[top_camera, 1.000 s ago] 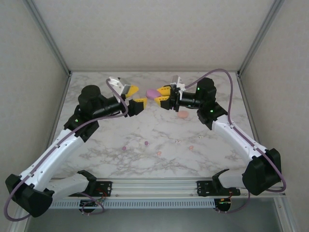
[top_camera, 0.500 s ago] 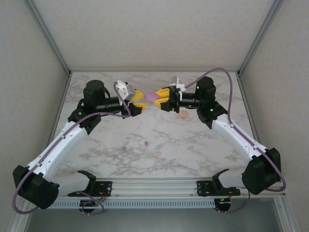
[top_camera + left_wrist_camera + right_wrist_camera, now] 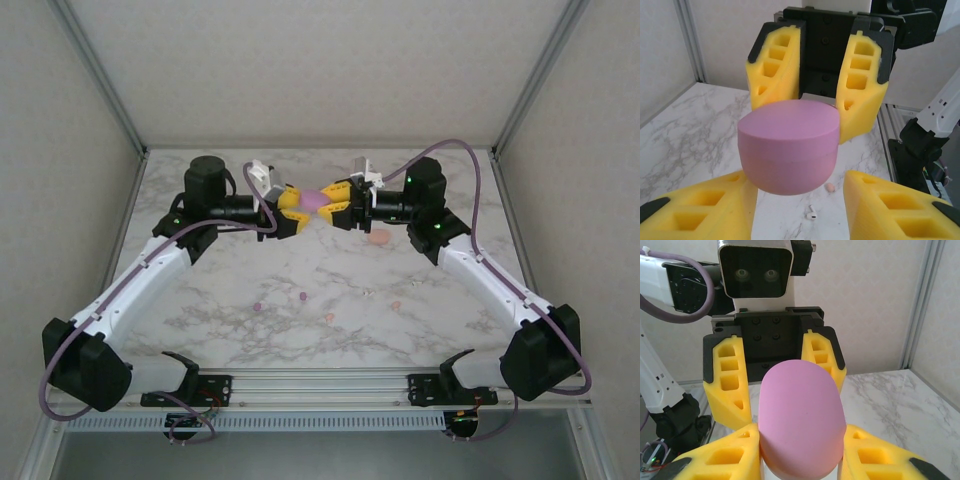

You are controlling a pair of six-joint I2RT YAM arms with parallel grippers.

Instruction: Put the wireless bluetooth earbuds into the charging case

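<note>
Where the two arms meet over the far part of the marble counter [image 3: 220, 290], the left end effector [image 3: 297, 209] has its yellow fingers partly open, one on each side of a purple charging case [image 3: 788, 145]. They sit very close to it, but I cannot tell if they squeeze it. The case is up in the air with its lid closed. From the other side, the right end effector [image 3: 331, 200] is closed on the other end of the same case and holds it. A little to the right, an orange case [image 3: 378, 237] lies on the counter beside the right arm. The earbuds all lie loose on the counter, well apart from the purple charging case and nearer the arm bases. From the left come two purple earbuds [image 3: 257, 306], a pink-orange earbud [image 3: 329, 316], a whitish earbud [image 3: 368, 293] and a second pink-orange earbud [image 3: 395, 304].
</note>
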